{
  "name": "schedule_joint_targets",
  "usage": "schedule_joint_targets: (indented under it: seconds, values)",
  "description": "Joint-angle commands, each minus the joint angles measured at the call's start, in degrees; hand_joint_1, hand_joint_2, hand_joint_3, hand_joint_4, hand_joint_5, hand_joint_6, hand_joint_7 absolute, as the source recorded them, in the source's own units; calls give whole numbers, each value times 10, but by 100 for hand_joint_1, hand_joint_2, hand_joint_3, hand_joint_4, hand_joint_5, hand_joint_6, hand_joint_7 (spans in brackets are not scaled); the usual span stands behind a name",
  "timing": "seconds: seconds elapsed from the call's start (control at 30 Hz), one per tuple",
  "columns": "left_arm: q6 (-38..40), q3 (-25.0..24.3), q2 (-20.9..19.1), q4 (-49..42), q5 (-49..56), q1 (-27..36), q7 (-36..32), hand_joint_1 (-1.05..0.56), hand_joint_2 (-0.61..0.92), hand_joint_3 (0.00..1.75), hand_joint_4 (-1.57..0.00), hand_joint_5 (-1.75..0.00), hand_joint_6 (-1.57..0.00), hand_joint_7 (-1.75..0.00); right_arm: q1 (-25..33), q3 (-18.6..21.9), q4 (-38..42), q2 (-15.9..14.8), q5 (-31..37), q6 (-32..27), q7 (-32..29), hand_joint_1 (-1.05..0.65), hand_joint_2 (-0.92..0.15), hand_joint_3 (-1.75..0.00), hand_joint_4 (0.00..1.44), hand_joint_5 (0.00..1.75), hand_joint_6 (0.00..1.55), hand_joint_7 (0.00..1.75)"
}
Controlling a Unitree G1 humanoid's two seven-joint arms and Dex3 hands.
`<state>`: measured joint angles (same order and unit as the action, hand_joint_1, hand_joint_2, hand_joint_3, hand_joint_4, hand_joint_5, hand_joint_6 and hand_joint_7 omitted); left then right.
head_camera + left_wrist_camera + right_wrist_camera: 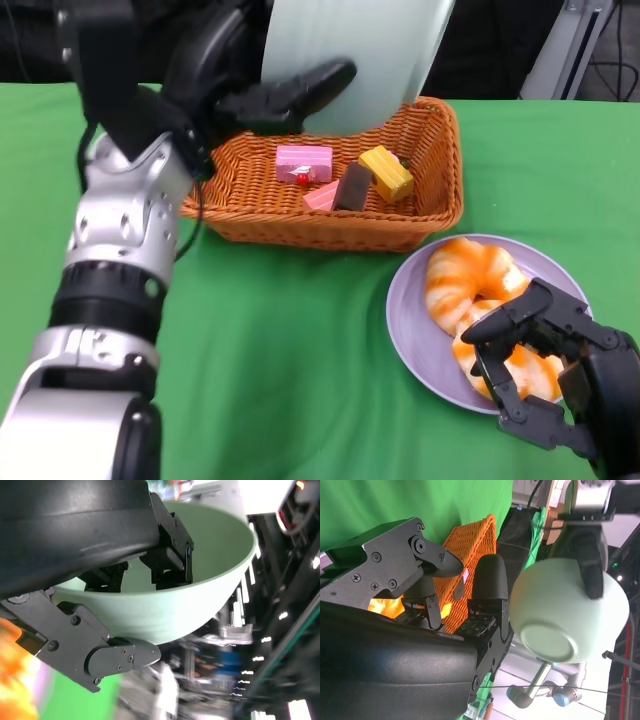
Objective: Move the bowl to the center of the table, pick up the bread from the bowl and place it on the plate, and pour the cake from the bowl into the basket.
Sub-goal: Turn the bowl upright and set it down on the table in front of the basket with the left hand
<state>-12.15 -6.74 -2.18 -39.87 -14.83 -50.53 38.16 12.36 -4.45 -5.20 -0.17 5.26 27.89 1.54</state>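
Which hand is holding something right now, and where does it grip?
The left hand holds the pale green bowl by its rim, fingers inside and outside the wall. The right hand holds nothing, hovering over the plate.

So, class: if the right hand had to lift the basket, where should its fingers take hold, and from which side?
Probably the basket's woven rim on the side nearest the plate. The wall there is thin, upright and bare, and closest to the right hand; the far side is crowded by the bowl.

Robotics lab: green cloth-covered table [300, 350], metal stands and cabling [590, 50] behind, another robot arm [540, 692] nearby.
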Motion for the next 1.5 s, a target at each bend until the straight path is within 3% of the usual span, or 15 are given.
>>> schedule_joint_targets:
  seconds: [0.03,0.1,0.23,0.3,0.6,0.67,0.93,1.13,1.4,1.5]
  values:
    - [-104,21,-25,16,38,16,10,-25,55,111,-80,-175,-75,-152,-1,8,6,-8,-7,10,1,-1,-57,-97,69,153,65,126]
    - [-156,32,-38,19,56,29,14,-25,54,113,-79,-175,-74,-151,-3,8,9,-9,-7,11,1,-1,-57,-97,69,154,65,126]
    - [-306,53,-69,-10,115,41,-1,-24,71,91,-77,-175,-67,-150,-4,8,10,-9,-6,10,0,-1,-57,-95,69,153,65,126]
    - [-357,59,-83,-24,145,49,-22,-23,72,89,-76,-175,-66,-151,-4,8,8,-8,-2,8,-2,0,-58,-94,69,153,65,125]
    - [-537,65,-140,-74,327,70,-214,-15,54,110,-71,-171,-69,-143,-17,18,2,-12,-5,-11,-2,1,-65,-85,72,148,68,122]
    - [-549,71,-145,-84,348,67,-245,-14,54,111,-71,-170,-70,-140,-18,19,2,-12,-6,-11,-1,1,-66,-84,72,147,68,121]
    - [-603,70,-205,-38,592,103,-522,-19,59,104,-72,-172,-73,-133,-34,29,-2,-18,-6,-19,0,-6,-72,-66,73,146,69,118]
    - [-617,97,-258,-2,712,151,-704,-14,58,98,-74,-169,-73,-128,-43,31,5,-18,-3,-13,-3,-9,-68,-71,73,146,70,120]
    - [-578,214,-347,25,880,195,-978,-12,57,81,-72,-175,-73,-136,-46,34,7,-19,-4,-14,-2,-10,-65,-76,73,144,70,119]
    - [-558,266,-375,23,911,210,-1056,-10,61,69,-75,-168,-77,-129,-47,36,7,-20,-2,-13,-3,-9,-65,-76,74,144,71,119]
